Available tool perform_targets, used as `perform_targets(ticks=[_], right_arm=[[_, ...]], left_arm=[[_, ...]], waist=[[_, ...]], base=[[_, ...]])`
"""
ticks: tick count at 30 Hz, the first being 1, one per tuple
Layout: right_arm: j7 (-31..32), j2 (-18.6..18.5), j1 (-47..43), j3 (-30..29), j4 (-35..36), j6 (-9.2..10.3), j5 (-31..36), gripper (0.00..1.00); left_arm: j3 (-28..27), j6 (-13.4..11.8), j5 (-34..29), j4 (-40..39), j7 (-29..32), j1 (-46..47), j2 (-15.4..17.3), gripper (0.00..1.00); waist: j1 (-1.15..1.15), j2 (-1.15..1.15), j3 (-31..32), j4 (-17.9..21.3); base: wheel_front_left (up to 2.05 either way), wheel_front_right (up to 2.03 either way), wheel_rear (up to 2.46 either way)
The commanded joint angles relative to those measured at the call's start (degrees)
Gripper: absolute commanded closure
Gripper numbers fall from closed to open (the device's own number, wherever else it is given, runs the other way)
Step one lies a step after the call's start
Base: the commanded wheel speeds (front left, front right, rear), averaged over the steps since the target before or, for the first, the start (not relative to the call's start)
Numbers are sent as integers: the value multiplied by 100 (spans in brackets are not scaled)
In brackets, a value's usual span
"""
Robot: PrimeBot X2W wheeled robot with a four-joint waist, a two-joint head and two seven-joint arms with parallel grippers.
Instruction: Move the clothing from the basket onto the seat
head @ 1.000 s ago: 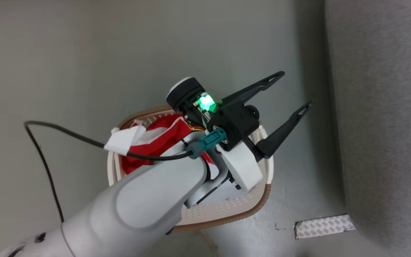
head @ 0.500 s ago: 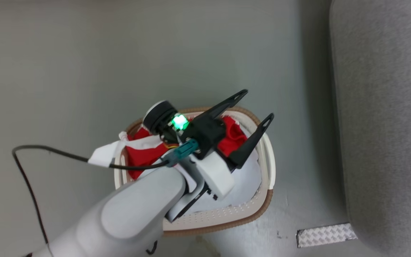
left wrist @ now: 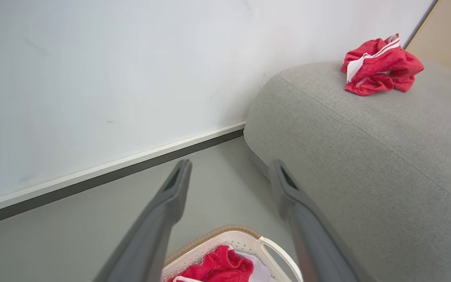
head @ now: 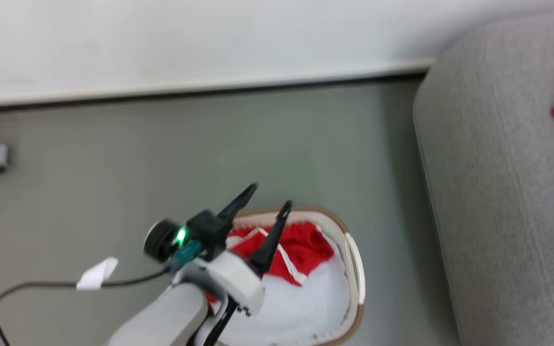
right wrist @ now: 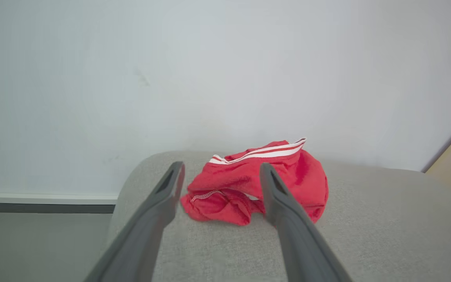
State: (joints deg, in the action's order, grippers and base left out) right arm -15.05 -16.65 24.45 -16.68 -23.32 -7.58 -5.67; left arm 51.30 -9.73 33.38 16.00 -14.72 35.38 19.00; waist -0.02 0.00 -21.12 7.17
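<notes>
Red sportswear (right wrist: 255,188): one crumpled piece on one grey sofa (right wrist: 386,219); second piece (head: 301,247) in one basket (head: 355,269), atop white fabric (head: 315,302). Left gripper (left wrist: 230,165), right gripper (right wrist: 221,167): fingers spread, empty.

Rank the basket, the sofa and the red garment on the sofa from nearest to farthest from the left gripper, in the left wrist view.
From the left gripper:
1. the basket, just below its fingers
2. the sofa, to the right
3. the red garment, far upper right on the sofa
</notes>
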Motion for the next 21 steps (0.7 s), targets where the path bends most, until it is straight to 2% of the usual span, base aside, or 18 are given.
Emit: perform_targets(ticks=[1,5,7,10,17,21], right_arm=[[-15,141,-362,60,284,16,-48,0],[-8,511,-1152,266,1035,15,0,0],[-8,750,-1459,368,1306,15,-116,0],[-8,942,-1897,548,1574,15,-242,0],[-8,1203,-2591,842,1831,16,-230,0],[-9,1275,-2905,1078,1778,15,-106,0]], left_arm=[[-79,-66,31,20,-41,-230,36,0],[-496,-202,-23,-102,-44,-749,-24,0],[-826,-343,-158,-174,-44,-1083,-58,0],[-1200,-407,-391,-271,-43,-1560,-164,0],[-2058,-242,-907,-347,-45,-2387,-367,0],[-2684,-39,-1260,-321,-45,-2825,-543,0]], waist=[[2,0,477,-245],[2,0,860,-466],[2,0,1041,-580],[2,0,1258,-758],[2,0,1562,-1089],[2,0,1727,-1231]], base=[[0,0,0],[0,0,0],[0,0,0],[0,0,0],[0,0,0],[0,0,0]])
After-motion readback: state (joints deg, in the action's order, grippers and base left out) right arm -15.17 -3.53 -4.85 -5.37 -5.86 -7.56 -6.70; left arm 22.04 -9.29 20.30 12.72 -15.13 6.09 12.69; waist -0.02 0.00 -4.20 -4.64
